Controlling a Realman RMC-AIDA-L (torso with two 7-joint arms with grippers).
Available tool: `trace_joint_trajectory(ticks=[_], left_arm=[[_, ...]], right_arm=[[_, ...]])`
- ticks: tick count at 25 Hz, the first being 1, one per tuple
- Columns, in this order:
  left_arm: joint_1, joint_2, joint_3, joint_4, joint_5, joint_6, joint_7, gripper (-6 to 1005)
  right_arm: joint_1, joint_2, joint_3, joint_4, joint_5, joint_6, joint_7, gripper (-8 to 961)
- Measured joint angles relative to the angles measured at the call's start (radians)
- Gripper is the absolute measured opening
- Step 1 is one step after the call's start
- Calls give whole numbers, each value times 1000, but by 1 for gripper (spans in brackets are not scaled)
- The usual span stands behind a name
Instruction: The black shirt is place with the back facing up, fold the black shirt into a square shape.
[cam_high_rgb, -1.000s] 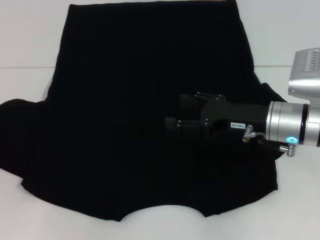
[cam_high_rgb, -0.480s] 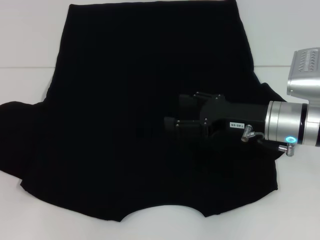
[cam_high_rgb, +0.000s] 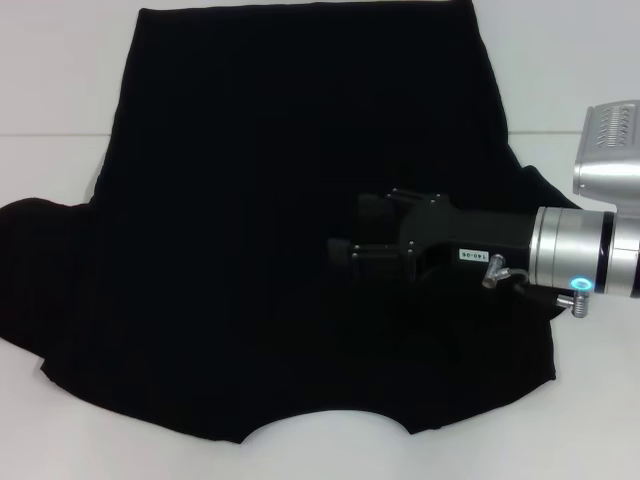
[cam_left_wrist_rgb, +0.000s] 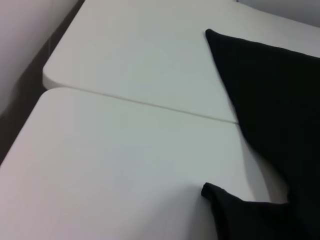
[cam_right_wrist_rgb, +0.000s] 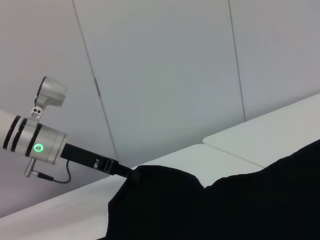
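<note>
While its fingers (cam_high_rgb: 345, 250) stand fully parted, right gripper (cam_high_rgb: 352, 232) overhangs black shirt (cam_high_rgb: 250, 200).

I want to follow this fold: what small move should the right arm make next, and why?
Probably back the right end effector toward the right sleeve and lower it. The black shirt is still unfolded, and the end effector sits inboard of that edge.

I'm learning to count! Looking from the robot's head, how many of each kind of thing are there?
Black shirt: 1
Robot end effector, the right one, over the shirt: 1
White table tops, far and near: 2
Total: 4
</note>
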Motion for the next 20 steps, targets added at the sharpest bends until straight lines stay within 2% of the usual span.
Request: trace_joint_trajectory(ticks=[10, 20], left_arm=[[-51, -3, 4, -1, -8, 24, 22, 28], [-52, 5, 5, -3, -170, 251, 144, 27]], right_arm=[[-4, 0, 0, 1, 0, -1, 0, 911], [-10, 0, 0, 4, 0, -7, 0, 911]])
